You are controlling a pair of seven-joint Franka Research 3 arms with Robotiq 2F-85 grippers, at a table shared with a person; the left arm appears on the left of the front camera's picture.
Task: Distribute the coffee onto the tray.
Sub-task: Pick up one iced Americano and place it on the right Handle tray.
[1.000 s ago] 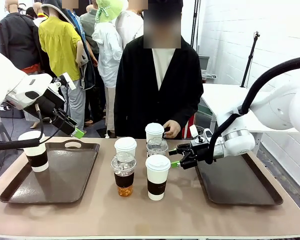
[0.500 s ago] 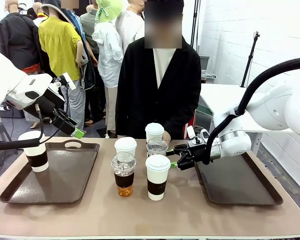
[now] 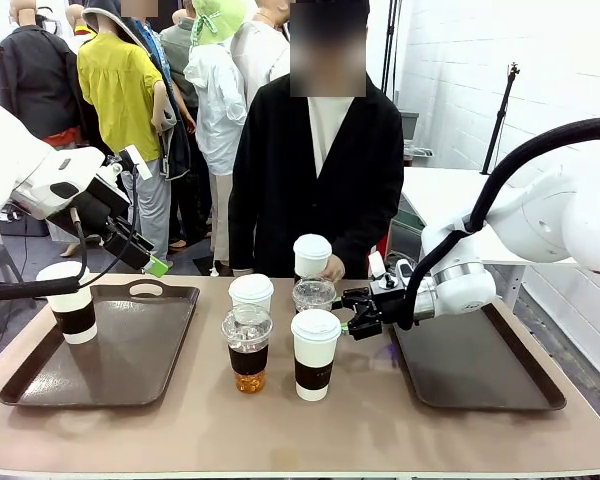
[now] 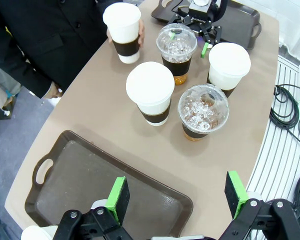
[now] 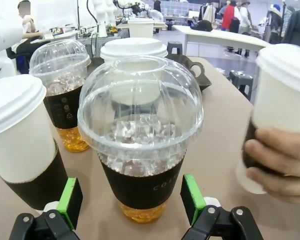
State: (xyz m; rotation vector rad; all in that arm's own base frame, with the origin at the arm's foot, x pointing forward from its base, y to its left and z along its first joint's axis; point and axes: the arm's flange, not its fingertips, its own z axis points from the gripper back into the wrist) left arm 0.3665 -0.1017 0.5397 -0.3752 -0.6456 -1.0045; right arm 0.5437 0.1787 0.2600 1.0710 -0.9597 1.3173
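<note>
The right gripper [image 5: 132, 202], jaws spread wide and holding nothing, faces a clear dome-lidded iced coffee [image 5: 140, 145] standing directly ahead, its dark band level with the green pads [image 5: 70, 200] and apparently untouched. A white paper cup [image 5: 17, 140] stands close on one side; on the other, a person's hand [image 5: 277, 160] holds another paper cup [image 5: 282, 85]. The clear cup is probably thin-walled, weighty with ice and easily crushed, so grip gently at the band. The left gripper [image 4: 177, 197], also spread and empty, hovers over the left tray [image 4: 90, 170].
</note>
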